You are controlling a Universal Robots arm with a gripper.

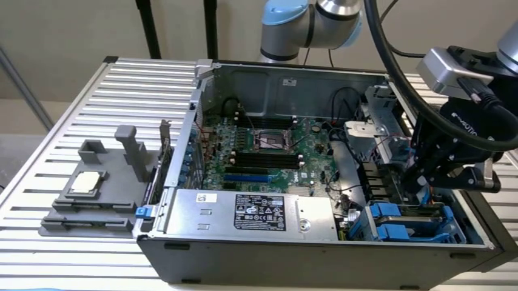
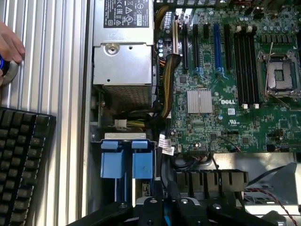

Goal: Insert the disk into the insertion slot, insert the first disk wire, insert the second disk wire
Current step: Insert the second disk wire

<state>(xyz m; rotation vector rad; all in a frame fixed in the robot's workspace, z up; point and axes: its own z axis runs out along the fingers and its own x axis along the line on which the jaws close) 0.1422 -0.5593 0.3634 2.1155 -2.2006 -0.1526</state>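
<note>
While the gripper (image 1: 437, 176) hangs over the PC case (image 1: 324, 254), fingers nearly closed, the disk's blue carrier (image 2: 126, 159) sits in the insertion slot (image 1: 417, 221) beside the power-supply box (image 1: 251, 212). Cables (image 2: 164, 89) crowd between them; the motherboard (image 2: 235, 70) lies beyond, a keyboard (image 2: 21, 160) outside.
</note>
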